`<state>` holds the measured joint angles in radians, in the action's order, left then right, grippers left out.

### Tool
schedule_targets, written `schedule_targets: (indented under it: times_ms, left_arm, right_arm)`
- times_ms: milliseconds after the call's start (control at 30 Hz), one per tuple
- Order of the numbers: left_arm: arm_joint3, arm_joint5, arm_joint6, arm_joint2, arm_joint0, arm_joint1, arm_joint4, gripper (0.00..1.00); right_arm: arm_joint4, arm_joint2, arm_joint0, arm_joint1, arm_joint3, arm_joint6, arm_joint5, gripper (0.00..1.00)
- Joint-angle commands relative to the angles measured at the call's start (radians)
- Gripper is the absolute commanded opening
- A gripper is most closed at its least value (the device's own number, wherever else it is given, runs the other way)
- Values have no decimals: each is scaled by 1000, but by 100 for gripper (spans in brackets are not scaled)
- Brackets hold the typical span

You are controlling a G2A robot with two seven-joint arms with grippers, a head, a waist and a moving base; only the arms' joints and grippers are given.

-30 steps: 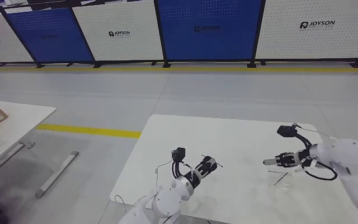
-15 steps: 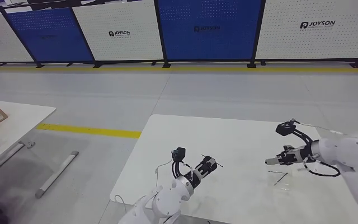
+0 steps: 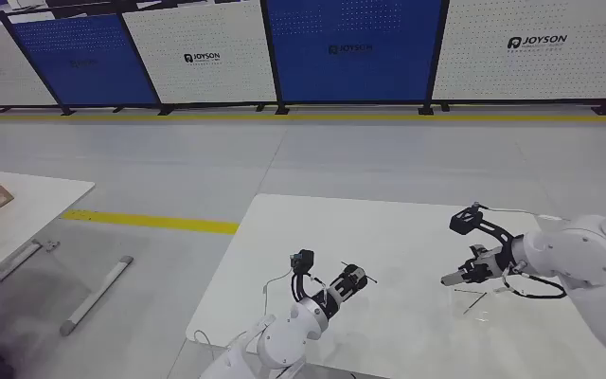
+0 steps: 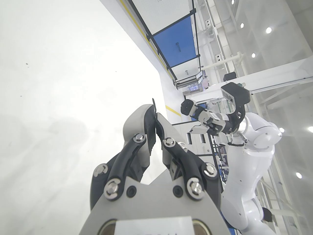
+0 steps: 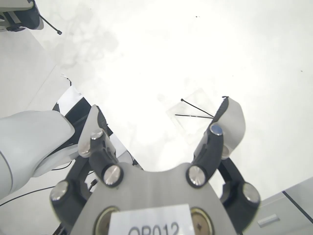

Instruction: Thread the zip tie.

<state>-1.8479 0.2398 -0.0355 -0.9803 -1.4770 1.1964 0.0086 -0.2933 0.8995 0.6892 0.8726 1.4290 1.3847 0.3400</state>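
The left gripper (image 4: pixel 155 113) is squeezing a black zip tie (image 5: pixel 50 24), hiding only part of it. The open right gripper (image 5: pixel 161 108) is covering the ends of two other ties (image 5: pixel 203 111).

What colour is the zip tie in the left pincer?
Black zip tie, clearest in the right wrist view.

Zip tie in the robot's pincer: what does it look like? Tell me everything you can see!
The zip tie is a thin black strip, plastic by the look of it, with a small blocky head at its free end. The left pincer is shut on it, so part of it is hidden between the pads. The free piece sticks out straight and slanted, above the white table, and seems to touch nothing else.
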Motion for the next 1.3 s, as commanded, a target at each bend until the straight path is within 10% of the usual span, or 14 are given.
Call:
schedule_targets:
  times_ms: [0, 200, 533, 1067, 1267]
  left_arm:
    - [0, 0, 0, 0, 0, 0, 0, 0]
    - [0, 0, 0, 0, 0, 0, 0, 0]
    - [0, 0, 0, 0, 0, 0, 0, 0]
    - [0, 0, 0, 0, 0, 0, 0, 0]
    - [0, 0, 0, 0, 0, 0, 0, 0]
  right_arm:
    - [-14, -2, 3, 0, 12, -17, 0, 100]
    - [-164, -54, 9, -21, 112, -107, 0, 100]
    - [-179, -439, -199, -73, 64, -249, 0, 100]
    - [-209, -454, -195, -83, 82, -292, 0, 100]
    - [-297, -555, -243, -121, 162, -332, 0, 100]
